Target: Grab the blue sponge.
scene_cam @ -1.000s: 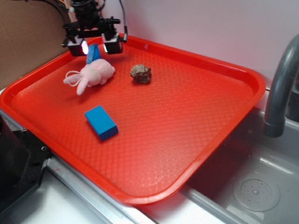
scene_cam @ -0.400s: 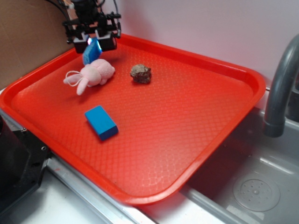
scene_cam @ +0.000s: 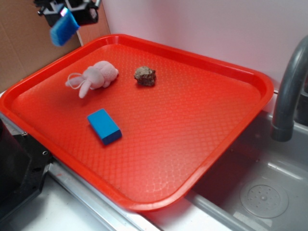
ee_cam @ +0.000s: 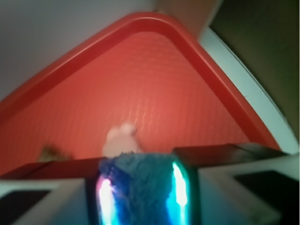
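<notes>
The blue sponge (scene_cam: 63, 28) hangs in the air at the top left of the exterior view, above the tray's far left corner, tilted, with my gripper (scene_cam: 67, 13) shut on its upper end. In the wrist view the sponge (ee_cam: 139, 187) fills the gap between my two fingers, its rough blue top showing and its edges lit teal. My gripper (ee_cam: 140, 197) is high above the red tray (ee_cam: 154, 93).
On the red tray (scene_cam: 192, 144) lie a pink plush bunny (scene_cam: 95, 77), a brown rock-like lump (scene_cam: 145, 76) and a smooth blue rectangular block (scene_cam: 104, 126). A grey faucet (scene_cam: 288, 96) and a sink basin (scene_cam: 260, 192) stand to the right. Brown cardboard (scene_cam: 24, 48) backs the left side.
My gripper has risen and moved left, from just above the bunny to well above the tray's corner, carrying the sponge with it. The bunny, lump and block have not moved.
</notes>
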### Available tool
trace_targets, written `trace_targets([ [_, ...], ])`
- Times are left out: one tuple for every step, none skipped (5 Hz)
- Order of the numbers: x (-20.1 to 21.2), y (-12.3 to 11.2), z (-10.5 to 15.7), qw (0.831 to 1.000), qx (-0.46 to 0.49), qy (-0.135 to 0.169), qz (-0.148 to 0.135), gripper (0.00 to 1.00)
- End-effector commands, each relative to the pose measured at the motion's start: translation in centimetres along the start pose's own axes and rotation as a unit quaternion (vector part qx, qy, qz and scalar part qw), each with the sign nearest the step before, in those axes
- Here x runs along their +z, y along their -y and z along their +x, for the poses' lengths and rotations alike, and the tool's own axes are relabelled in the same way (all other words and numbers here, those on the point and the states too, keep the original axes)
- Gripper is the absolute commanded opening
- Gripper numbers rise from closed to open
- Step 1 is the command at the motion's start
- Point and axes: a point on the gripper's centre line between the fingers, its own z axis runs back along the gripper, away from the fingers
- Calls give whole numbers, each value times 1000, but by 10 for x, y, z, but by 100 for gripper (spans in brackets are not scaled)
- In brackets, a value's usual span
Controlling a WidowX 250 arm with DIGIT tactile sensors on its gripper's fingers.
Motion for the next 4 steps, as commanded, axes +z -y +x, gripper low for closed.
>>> trace_targets([
  [26,21,-3,991,-133,-18,-13,0],
  [41,41,-32,982,-184,-35,7,0],
  [44,43,-46,974,-222,-37,3,0],
  [46,33,-62,968,-246,-54,-6,0],
])
